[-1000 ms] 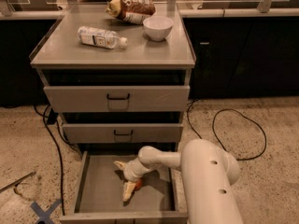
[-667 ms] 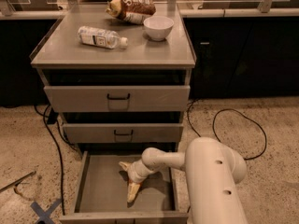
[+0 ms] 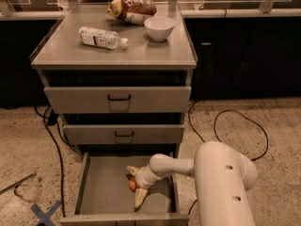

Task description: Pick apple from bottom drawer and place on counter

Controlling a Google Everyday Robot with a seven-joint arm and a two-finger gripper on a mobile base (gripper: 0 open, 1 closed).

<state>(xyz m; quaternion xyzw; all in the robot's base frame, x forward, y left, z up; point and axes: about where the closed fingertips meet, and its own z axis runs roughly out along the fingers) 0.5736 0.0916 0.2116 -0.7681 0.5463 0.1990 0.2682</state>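
From the single camera view I look down on the grey cabinet. Its bottom drawer is pulled out toward me, and the plain grey floor is bare on the left side. The apple sits on that floor, right of centre and closer to the drawer's right wall than its left. It is small and red-orange.

My robot's thick white arm comes in from the lower right, bends over the drawer's right wall and reaches down inside. The jaws are low in the drawer at the apple. They are spread apart, with one pale finger behind the apple and the other in front of it, so the apple lies between them. I read the jaws as open around the fruit rather than clamped on it. Whether either finger touches the skin, I can't tell.

Above the open drawer, the middle drawer front and the top drawer front are both pushed in, each with a black handle.

The bench on top of the cabinet carries three things. A clear plastic bottle lies on its side toward the left. A white bowl stands upright toward the back right. A brown snack bag lies at the back edge, just beside the bowl.

On the speckled floor, a black cable loops to the right of the cabinet. A blue tape cross is stuck down at the lower left.
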